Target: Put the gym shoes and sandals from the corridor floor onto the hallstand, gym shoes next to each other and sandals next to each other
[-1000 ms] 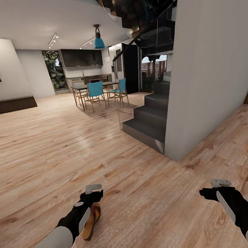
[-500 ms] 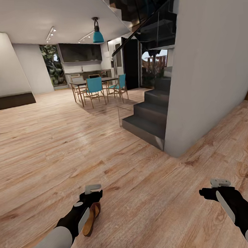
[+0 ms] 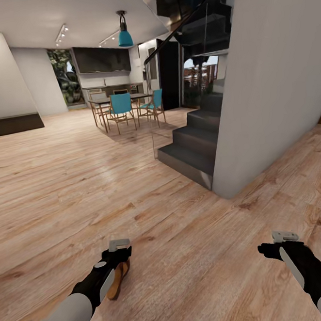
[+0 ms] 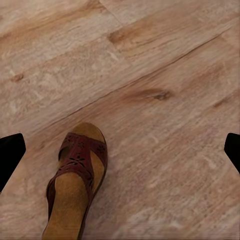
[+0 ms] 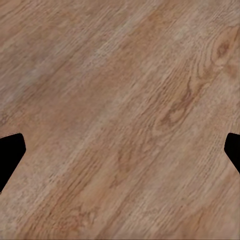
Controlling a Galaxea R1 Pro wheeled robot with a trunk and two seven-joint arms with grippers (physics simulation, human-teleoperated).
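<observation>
Presently, no brand, label or legible writing appears on any item in view.

One sandal (image 3: 118, 279) lies flat on the corridor floor (image 3: 61, 188), at about 7 o'clock in the head view, partly hidden beneath the left claw (image 3: 119, 244). In the left wrist view the sandal (image 4: 75, 185) shows a dark reddish-brown upper strap with cut-out floral perforations, an open rounded toe and a tan footbed; its heel end is cut off by the frame edge. It is not gripped: the left claw's two dark fingertips (image 4: 10, 155) stand wide apart at opposite edges of that view, with the sandal lying between them, nearer one fingertip, and bare planks across the rest of the gap.

The right claw (image 3: 285, 236) hangs at about 5 o'clock in the head view, over bare floor. Its fingertips (image 5: 9, 155) are likewise spread wide, with nothing but wood-grain floor (image 5: 125, 115) between them.

The floor is light brown plank with visible knots and grain.

Surroundings: a dark grey staircase (image 3: 193, 148) at about 1 o'clock, against a pale wall (image 3: 270, 82); a dining table with teal chairs (image 3: 122, 108) at about 12 o'clock; a teal pendant lamp (image 3: 125, 37) above them; a dark low unit (image 3: 11, 125) at about 10 o'clock.
</observation>
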